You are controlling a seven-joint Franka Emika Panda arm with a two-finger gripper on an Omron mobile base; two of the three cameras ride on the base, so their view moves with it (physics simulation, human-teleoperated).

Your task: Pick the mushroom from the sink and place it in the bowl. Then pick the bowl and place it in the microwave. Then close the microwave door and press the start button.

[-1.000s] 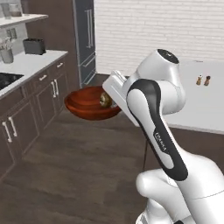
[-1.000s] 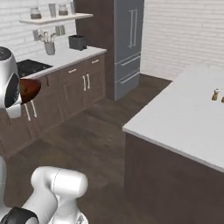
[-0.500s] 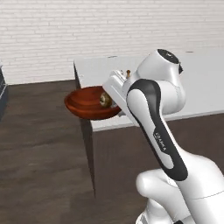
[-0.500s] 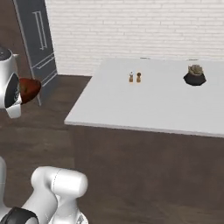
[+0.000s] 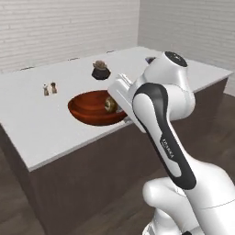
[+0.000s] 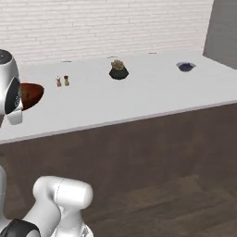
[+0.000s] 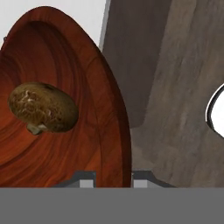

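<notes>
The bowl is reddish-brown wood with grain rings and hangs in the air over the near edge of a white island counter. The mushroom, a brown-tan lump, lies inside it near the gripped rim. My gripper is shut on that rim. In the hand view the bowl fills the left side, with the mushroom resting in it and my gripper pinching the rim at the bottom. From the right base view, the bowl pokes out beside my arm.
On the island top stand two small shakers, a dark pot holding a plant and a small blue dish. Brick walls rise behind it. Dark wood floor runs along the island's brown side.
The whole picture has swung: cabinets and fridge have gone and the island counter has come in, so the base has turned. The bowl with the mushroom stays in my grip.
</notes>
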